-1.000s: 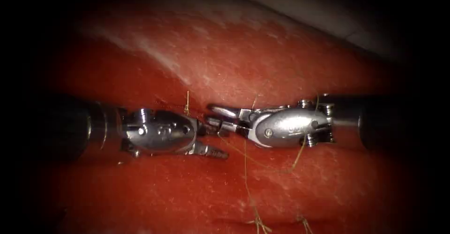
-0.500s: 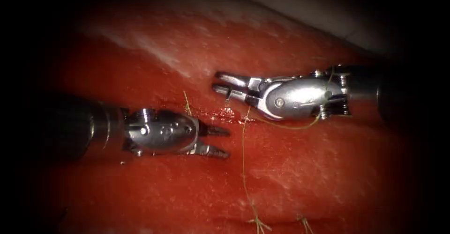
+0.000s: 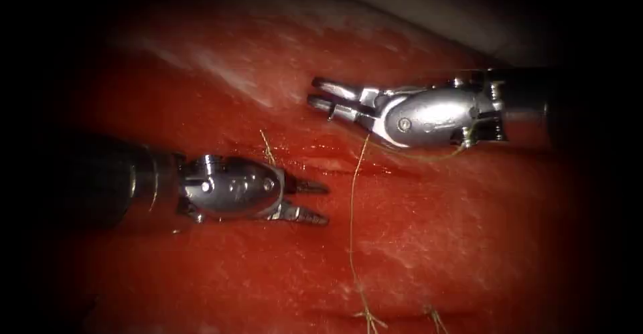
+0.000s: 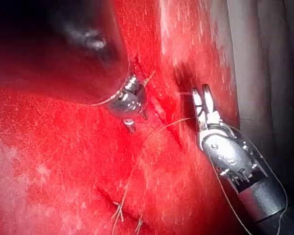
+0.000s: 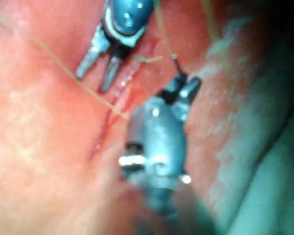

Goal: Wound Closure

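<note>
Left tool: polished metal, glossy, jaw faces ridged. Right tool: bright smooth metal, mirror sheen. Tissue: moist, finely pebbled, pale streak. Thread: thin yellowish fibre, matt. Red fluid: wet, shiny

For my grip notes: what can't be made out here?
Needle: short stub held by the right tool, off the tissue; grip point along its curve too small to tell, endoscope view.
Thread: upper end hidden behind the right tool, endoscope view.
Left tool: open, empty.
</note>
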Robot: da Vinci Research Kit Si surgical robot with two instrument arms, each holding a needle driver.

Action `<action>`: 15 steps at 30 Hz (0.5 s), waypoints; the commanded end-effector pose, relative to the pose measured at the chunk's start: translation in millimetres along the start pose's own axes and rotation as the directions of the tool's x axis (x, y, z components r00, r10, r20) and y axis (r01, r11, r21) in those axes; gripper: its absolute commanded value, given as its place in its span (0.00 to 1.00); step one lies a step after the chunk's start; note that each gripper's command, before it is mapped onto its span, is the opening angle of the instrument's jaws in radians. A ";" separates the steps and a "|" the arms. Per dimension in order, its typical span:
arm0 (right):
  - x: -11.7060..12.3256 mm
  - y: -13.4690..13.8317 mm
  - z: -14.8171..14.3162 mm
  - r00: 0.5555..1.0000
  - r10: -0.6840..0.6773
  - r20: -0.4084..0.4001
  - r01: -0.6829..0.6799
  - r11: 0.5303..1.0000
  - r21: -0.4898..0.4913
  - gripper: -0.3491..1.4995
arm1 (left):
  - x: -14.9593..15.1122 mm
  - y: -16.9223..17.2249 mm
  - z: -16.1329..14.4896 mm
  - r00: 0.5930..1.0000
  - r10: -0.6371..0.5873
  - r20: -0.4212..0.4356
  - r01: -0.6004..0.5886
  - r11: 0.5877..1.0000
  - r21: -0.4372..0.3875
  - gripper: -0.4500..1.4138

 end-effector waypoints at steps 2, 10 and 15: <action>-0.4 0.2 1.0 1.000 -0.017 -0.006 0.017 1.000 -0.002 0.00 | -0.2 0.2 0.8 1.000 0.000 0.000 0.000 1.000 -0.002 0.36; -0.4 0.3 1.1 1.000 -0.022 -0.011 0.022 1.000 -0.005 0.00 | -0.2 0.2 0.8 1.000 0.000 0.000 0.000 1.000 -0.002 0.36; -0.5 0.5 1.2 0.999 -0.033 -0.017 0.033 0.999 -0.012 0.00 | -0.2 0.2 0.8 1.000 0.000 0.000 0.000 1.000 -0.002 0.36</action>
